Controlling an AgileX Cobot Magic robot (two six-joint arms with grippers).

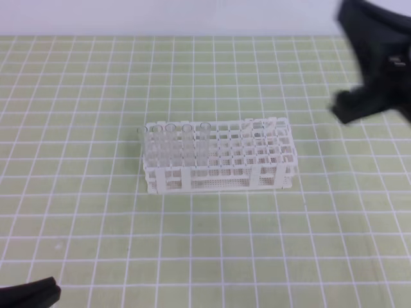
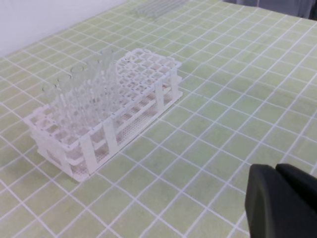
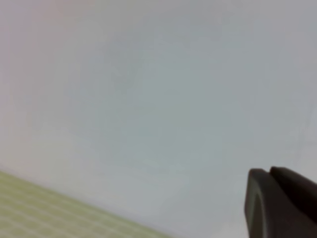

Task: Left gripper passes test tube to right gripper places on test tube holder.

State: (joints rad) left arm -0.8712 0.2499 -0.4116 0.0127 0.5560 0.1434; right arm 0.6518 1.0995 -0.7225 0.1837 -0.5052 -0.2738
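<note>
Right tool (image 1: 350,109) closed, raised beside test tube holder (image 1: 218,173).

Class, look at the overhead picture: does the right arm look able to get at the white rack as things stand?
Probably yes. The right gripper hangs above and to the right of the rack, with only bare checked mat between them. Tubes stand only at the rack's left end, away from that side.

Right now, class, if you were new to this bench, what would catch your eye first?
The white plastic lattice rack at the middle of the green gridded mat, with a row of clear glass tubes standing upright in its left end. Next, the black right gripper, raised at upper right, well clear of the rack.
</note>
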